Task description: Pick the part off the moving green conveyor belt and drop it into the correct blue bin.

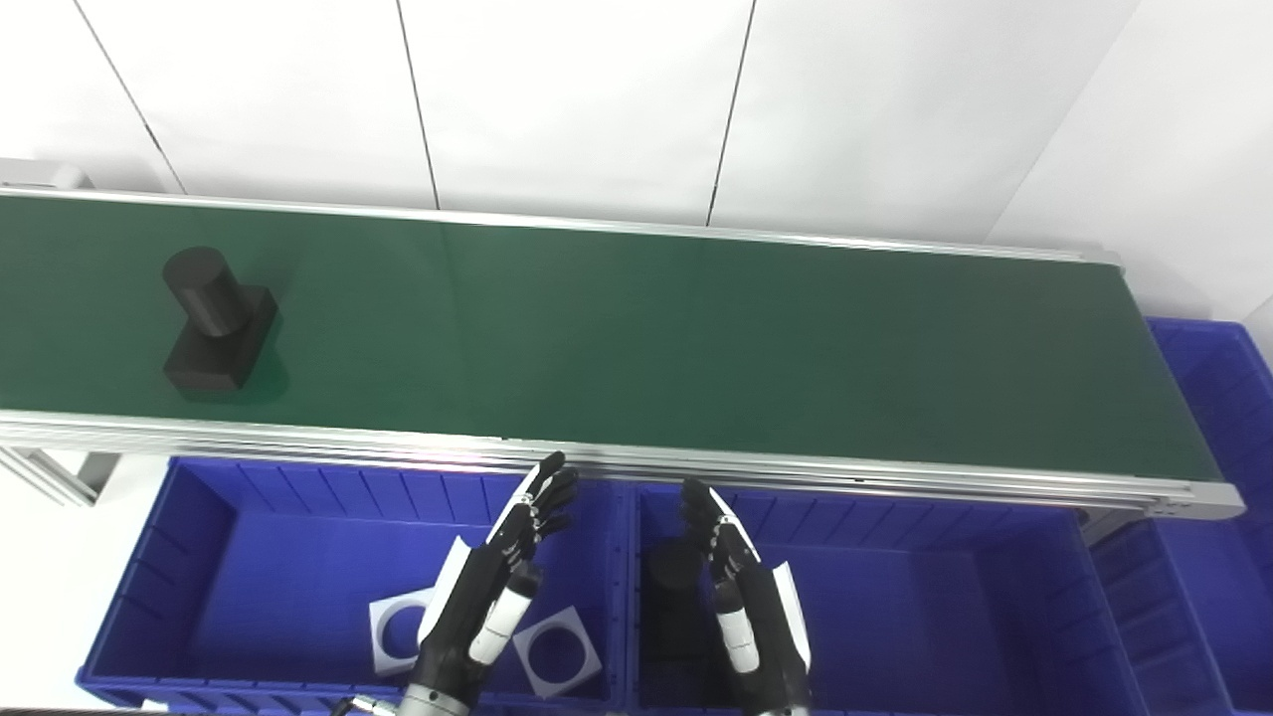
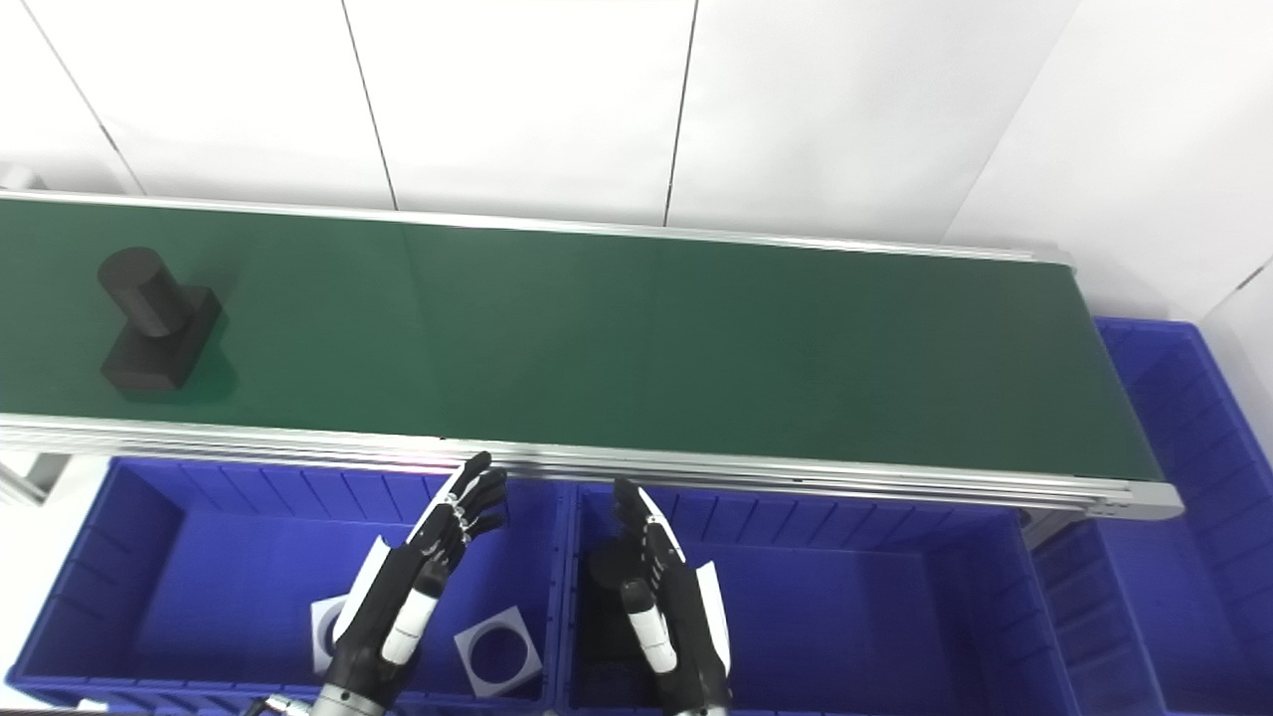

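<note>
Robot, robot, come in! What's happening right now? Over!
Left hand and right hand open, over blue bins. Black part on green belt, far left. Path clear.

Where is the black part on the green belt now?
In both head views the black part stands on the green belt near its far left end, well away from the left hand and right hand, which hover over the blue bins.

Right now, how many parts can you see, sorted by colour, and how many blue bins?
Black parts: 2, one on the belt, one in the right front bin, partly hidden by the right hand.
White square plates with round holes: 2.
Blue bins: 3.
Total: 7.
</note>
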Available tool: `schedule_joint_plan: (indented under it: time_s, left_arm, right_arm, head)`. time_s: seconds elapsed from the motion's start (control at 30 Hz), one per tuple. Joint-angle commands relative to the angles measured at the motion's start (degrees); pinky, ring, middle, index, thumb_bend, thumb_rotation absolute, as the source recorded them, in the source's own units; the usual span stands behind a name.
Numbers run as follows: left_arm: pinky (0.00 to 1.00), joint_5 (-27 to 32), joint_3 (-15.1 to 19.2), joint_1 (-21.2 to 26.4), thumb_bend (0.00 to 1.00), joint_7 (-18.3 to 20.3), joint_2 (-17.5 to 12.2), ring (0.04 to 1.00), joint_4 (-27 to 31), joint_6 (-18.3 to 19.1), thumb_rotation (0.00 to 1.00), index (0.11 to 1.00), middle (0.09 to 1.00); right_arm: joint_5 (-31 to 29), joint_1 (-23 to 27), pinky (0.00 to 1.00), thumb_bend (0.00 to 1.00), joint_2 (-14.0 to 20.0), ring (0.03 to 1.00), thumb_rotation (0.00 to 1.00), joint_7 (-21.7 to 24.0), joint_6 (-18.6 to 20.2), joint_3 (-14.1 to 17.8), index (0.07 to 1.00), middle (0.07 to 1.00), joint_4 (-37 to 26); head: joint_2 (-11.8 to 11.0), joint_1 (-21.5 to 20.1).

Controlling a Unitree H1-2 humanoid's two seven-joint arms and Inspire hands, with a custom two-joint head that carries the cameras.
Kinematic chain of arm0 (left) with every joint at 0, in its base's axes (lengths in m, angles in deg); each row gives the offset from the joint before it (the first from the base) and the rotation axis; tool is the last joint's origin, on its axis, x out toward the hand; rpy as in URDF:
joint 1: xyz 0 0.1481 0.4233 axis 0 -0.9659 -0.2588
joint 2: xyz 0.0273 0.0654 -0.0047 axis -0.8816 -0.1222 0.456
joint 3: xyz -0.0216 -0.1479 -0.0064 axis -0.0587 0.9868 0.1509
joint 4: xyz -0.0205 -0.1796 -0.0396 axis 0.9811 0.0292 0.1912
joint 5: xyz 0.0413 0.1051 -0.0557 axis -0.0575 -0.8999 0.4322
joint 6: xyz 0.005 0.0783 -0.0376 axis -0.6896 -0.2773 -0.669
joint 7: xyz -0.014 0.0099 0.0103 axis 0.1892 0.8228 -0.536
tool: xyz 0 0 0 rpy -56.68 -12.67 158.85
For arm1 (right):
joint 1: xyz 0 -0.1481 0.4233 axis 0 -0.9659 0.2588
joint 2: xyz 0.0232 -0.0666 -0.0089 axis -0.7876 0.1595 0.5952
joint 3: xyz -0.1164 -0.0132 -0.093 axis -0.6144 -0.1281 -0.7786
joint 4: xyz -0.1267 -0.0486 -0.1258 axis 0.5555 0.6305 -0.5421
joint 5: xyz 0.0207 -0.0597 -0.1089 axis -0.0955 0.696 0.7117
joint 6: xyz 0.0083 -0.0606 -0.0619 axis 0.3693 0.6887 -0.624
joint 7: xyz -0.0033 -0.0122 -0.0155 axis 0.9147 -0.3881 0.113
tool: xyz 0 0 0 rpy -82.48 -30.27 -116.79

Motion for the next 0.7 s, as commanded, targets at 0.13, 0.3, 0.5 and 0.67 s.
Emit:
schedule_joint_plan:
  time_s: [0.13, 0.3, 0.5, 0.67]
  left_arm:
    - [0.85, 0.17, -1.14, 1.07, 0.56, -1.5, 0.22, 0.899, -0.21, -2.51, 0.96, 0.936, 0.916]
    - [0.84, -0.55, -1.97, 1.25, 0.56, -2.73, 0.69, 0.893, -0.78, -2.5, 0.95, 0.927, 0.91]
    - [0.84, -0.46, -3.31, 1.77, 0.62, -3.9, 0.9, 0.894, -2.28, -2.51, 0.93, 0.91, 0.904]
    - [0.83, -0.42, -4.03, 2.07, 0.66, -4.64, 1.09, 0.89, -2.77, -2.51, 0.9, 0.899, 0.9]
  right_arm:
    - [-0.68, 0.31, 0.88, 0.85, -0.43, 0.896, 1.0, -1.15, -3.31, -1.24, 0.904, 0.913, -0.45]
    - [-2.01, 0.46, 0.89, 0.82, 0.55, 0.902, 1.0, -0.54, -3.31, -1.2, 0.907, 0.915, -0.42]
    - [-2.59, 0.41, 0.9, 0.84, 1.32, 0.898, 1.0, -0.51, -3.31, -0.67, 0.909, 0.912, -0.58]
    - [-2.73, 0.49, 0.9, 0.85, 1.94, 0.909, 1.0, -0.53, -3.31, -0.69, 0.919, 0.919, -0.66]
  head:
    - [-1.03, 1.35]
    - [-1.53, 3.84]
    - [-2.08, 7.67]
    - [-2.2, 8.4]
